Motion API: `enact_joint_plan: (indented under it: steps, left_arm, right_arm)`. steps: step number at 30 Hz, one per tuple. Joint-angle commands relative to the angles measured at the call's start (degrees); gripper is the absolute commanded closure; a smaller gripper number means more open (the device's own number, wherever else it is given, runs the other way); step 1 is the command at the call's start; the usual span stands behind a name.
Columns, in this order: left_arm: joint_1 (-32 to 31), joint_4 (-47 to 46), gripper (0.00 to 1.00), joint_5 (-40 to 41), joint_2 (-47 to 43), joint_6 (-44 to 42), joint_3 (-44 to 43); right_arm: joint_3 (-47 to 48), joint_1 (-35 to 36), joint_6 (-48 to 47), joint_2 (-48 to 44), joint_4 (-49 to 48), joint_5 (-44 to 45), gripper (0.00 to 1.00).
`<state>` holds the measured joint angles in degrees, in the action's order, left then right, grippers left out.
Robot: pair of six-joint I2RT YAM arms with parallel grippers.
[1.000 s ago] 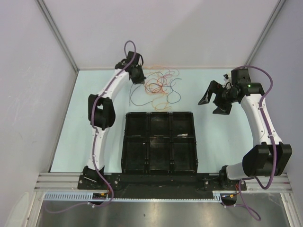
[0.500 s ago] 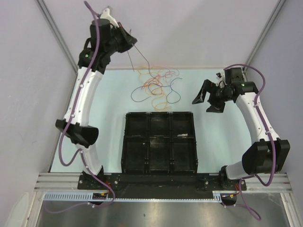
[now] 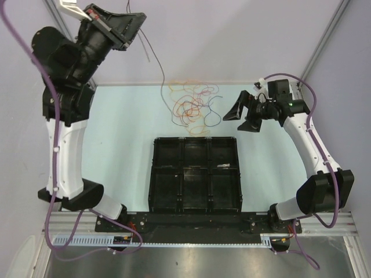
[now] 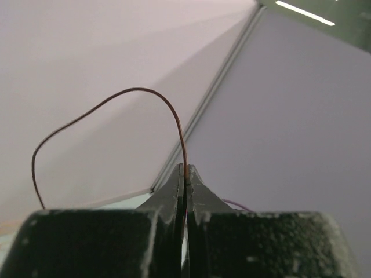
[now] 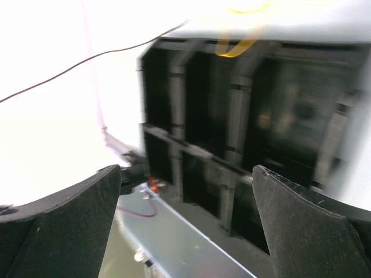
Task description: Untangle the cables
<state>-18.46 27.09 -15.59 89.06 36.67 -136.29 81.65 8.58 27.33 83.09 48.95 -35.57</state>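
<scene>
The cables (image 3: 191,105) lie in a loose tangle of orange, red and dark blue loops on the pale table, behind the tray. My left gripper (image 3: 137,21) is raised high at the top left. It is shut on one thin reddish-brown cable (image 4: 134,89), which hangs from the jaws down to the tangle (image 3: 163,81). My right gripper (image 3: 240,118) is open and empty, just right of the tangle, above the table. In the right wrist view a thin dark cable (image 5: 87,61) and an orange loop (image 5: 237,41) show ahead of the open fingers (image 5: 64,220).
A black tray (image 3: 153,174) with six compartments sits in the middle near the arm bases; it also shows in the right wrist view (image 5: 232,98). One compartment holds a small pale item (image 3: 224,167). Grey walls close in the table at the back and sides.
My left arm has risen high and swung left, lifting the held cable out of the tangle. My right gripper has moved left, closer to the tangle.
</scene>
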Motion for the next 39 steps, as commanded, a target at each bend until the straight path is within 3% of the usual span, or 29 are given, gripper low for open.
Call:
enact_joint_plan:
  steps: [1, 5, 8, 12, 17, 23, 36, 39]
  left_arm:
    - [0.0, -6.5, 1.00, -6.7, -2.6, 4.6, 0.4]
    - [-0.1, -6.6, 1.00, -7.6, -3.4, 5.4, 2.4]
    - [-0.1, -7.1, 1.00, -8.2, -3.7, 6.2, 2.6]
    - [0.0, -6.3, 1.00, -7.4, -4.2, 6.3, 2.7]
    - [0.0, -4.2, 1.00, -6.1, -4.8, 6.4, 2.4]
    - [0.1, -1.4, 1.00, -4.3, -5.9, 7.1, 2.5]
    - [0.1, -1.3, 1.00, -5.2, -6.2, 10.4, 3.0]
    - [0.2, -1.0, 1.00, -5.1, -6.8, 10.4, 3.3]
  right_arm:
    - [6.0, 2.1, 6.1, -1.4, -10.8, -10.1, 0.00]
    - [9.1, 5.6, 10.5, -2.0, -18.7, -12.2, 0.00]
    - [12.8, 10.2, 6.8, -0.8, -19.9, -11.9, 0.01]
    - [19.9, 17.6, -2.0, 2.6, -13.6, -2.9, 0.02]
    - [20.9, 23.5, -7.1, 4.1, -15.9, 2.8, 0.06]
    - [20.7, 29.5, -14.8, 5.2, -16.5, 15.5, 0.07]
    - [20.0, 35.9, -19.3, 11.2, -23.5, 23.0, 0.10]
    - [22.2, 35.9, -20.1, 13.3, -22.5, 25.6, 0.15]
